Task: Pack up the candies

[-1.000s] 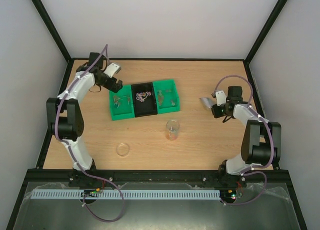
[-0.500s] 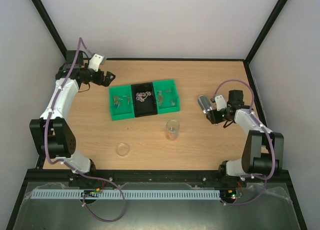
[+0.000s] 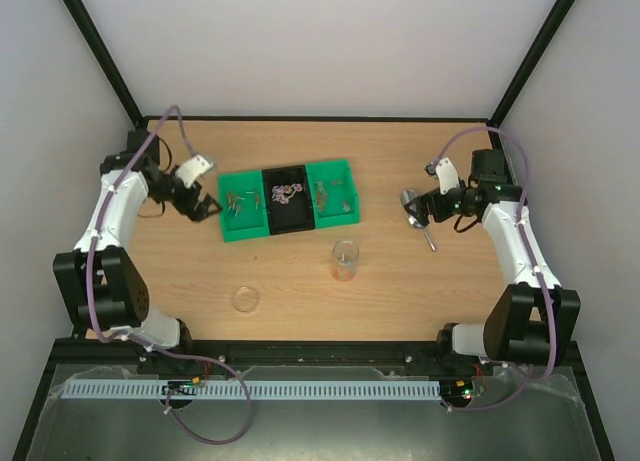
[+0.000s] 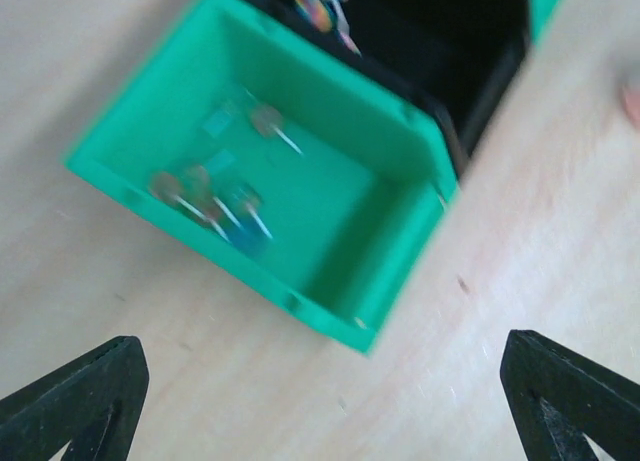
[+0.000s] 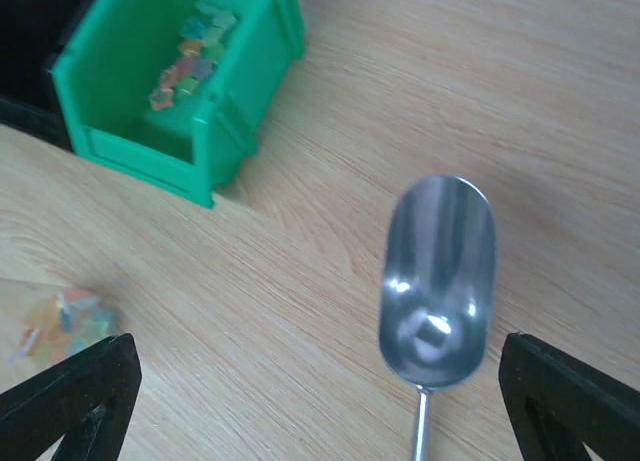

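Right of the green tray (image 3: pixel 330 164), flat on the table (image 3: pixel 300 316) beneath the right gripper (image 5: pixel 320 411) (jaws wide apart, gripping nothing): the metal scoop (image 5: pixel 437 271). Same for the left gripper (image 4: pixel 320 401), spread and empty over the tray's left end. Most candies (image 5: pixel 190 61) in the tray's compartments, some in the clear cup (image 3: pixel 344 261). Could skate the scoop sideways on a clumsy regrasp, or knock the light cup and scatter sweets. Smooth pale wood; plain white walls, black frame.
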Robot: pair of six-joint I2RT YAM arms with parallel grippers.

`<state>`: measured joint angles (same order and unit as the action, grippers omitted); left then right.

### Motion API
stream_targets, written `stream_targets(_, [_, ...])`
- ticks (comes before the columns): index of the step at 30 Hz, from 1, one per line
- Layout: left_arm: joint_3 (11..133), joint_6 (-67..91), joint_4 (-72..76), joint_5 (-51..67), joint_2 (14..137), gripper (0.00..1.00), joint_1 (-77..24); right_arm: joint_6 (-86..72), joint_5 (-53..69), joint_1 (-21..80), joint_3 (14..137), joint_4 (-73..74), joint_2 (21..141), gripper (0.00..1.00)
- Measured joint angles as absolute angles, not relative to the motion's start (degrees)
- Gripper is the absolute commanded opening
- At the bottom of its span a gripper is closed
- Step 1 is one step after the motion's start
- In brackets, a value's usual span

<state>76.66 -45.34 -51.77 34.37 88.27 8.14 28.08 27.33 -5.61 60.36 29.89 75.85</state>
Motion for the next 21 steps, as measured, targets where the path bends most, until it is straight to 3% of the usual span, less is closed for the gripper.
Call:
stream_targets(4, [67.3,-55.7,-57.5,30.9,83.4,0.98,5.6,29.4,31.3,-4.6,62.2,32.3,75.3,0.98])
stream_targets(9, [54.5,-60.5,-58.2,26.0,77.4,0.87,-2.3,30.2,34.5,-0.6,62.2,33.3,73.6,0.99])
stream_targets(21, [38.8,-51.4,-44.5,16.7,74.9,0.69,-21.6,31.1,37.5,7.1,58.2,33.3,65.9,0.98])
